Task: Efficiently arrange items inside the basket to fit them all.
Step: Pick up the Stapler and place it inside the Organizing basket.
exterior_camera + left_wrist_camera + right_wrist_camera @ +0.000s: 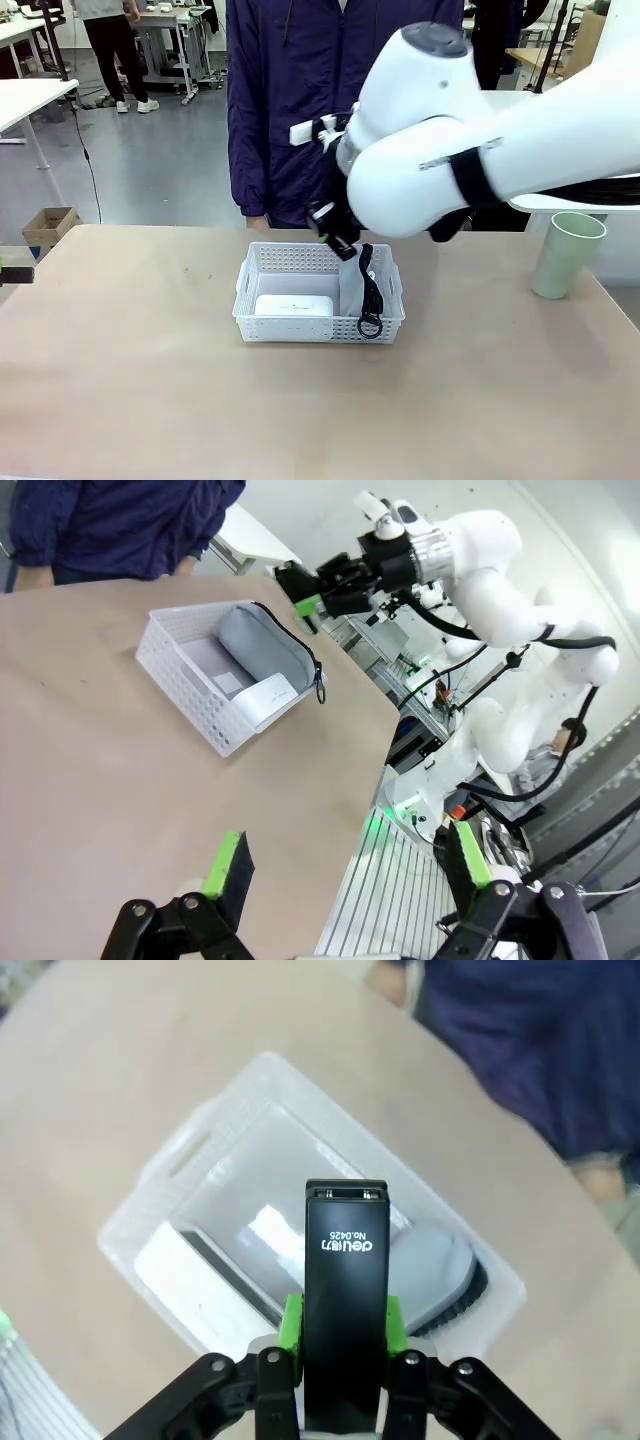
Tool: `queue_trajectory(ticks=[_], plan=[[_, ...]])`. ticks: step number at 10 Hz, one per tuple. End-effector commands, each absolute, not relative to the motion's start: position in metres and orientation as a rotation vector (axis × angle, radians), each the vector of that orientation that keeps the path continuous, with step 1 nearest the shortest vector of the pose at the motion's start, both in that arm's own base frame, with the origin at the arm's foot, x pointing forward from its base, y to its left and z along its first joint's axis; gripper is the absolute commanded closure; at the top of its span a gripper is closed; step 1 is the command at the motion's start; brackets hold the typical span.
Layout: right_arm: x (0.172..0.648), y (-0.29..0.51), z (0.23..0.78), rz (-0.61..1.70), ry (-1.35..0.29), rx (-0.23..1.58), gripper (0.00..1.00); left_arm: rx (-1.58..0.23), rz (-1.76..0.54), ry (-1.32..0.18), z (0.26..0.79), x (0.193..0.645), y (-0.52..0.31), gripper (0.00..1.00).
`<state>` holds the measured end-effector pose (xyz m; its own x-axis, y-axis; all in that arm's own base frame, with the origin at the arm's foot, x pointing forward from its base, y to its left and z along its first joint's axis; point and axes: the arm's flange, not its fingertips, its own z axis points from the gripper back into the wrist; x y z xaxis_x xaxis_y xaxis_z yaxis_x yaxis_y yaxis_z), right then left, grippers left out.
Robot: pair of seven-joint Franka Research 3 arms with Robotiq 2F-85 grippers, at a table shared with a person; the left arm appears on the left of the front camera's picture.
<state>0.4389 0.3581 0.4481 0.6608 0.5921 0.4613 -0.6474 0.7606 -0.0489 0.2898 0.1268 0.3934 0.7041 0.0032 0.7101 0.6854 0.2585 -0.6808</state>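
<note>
Stapler [345, 1310] rear cut off by bottom edge; basket [142, 1205] blurred

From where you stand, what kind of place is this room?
Most likely a robotics lab: a white robot arm works over a basket on the table, and more work tables stand on a bare grey floor behind.

A white lattice basket [300, 328] sits mid-table. Inside it, a white rounded box [293, 304] lies flat at the left front. A grey pouch [350, 288] stands on edge against the basket's right end, and its black strap and ring [369, 325] drape over the front wall. A black stapler [345, 1290], printed "deli No.0425", hangs above the basket, clamped in the right gripper [345, 1332]. A pale green cup [566, 255] stands upright well off to the right, near the table edge.
</note>
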Motion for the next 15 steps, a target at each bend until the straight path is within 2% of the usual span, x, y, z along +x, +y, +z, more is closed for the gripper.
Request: queue_trajectory(ticks=[1,4,7,9,15], plan=[[0.467,0.371,0.428,0.852,-0.468,0.205,0.63,-1.24,-0.512,-0.674,0.396,0.287,0.125,0.0],[0.489,0.381,0.377,0.989,-0.434,0.236,0.63,-1.24,-0.512,-0.674,0.396,0.287,0.125,0.0],[0.497,0.374,0.354,1.098,-0.383,0.315,0.63,-1.24,-0.512,-0.674,0.396,0.287,0.125,0.0],[0.5,0.373,0.338,1.123,-0.347,0.352,0.63,-1.24,-0.512,-0.674,0.396,0.287,0.125,0.0],[0.503,0.37,0.323,1.126,-0.294,0.304,0.63,-1.24,-0.512,-0.674,0.396,0.287,0.125,0.0]])
